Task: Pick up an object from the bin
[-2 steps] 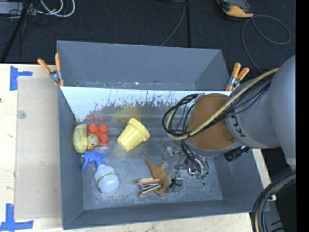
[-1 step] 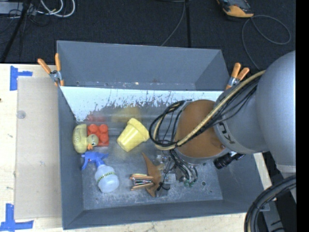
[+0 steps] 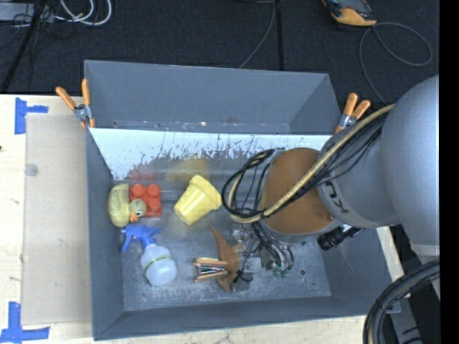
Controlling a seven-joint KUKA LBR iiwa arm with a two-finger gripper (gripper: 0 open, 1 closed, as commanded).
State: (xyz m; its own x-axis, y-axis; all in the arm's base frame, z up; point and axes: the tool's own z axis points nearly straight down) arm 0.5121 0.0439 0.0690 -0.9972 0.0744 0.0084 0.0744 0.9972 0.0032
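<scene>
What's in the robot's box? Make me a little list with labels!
box: grey metal bin
tool: low in the bin's front right part, beside the brown thing
nearest thing: brown pointed thing, kind hard to tell
left side: yellow duck next to a red studded block
middle: yellow cup lying on its side
front left: spray bottle with a blue top

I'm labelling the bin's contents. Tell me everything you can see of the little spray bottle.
The spray bottle is small, with a whitish, translucent-looking plastic body and a blue trigger head. It lies on its side on the floor of the bin, left of centre, head pointing up-left. The head sits just below the yellow rubber duck; whether they touch is unclear. Nothing lies on it.
</scene>
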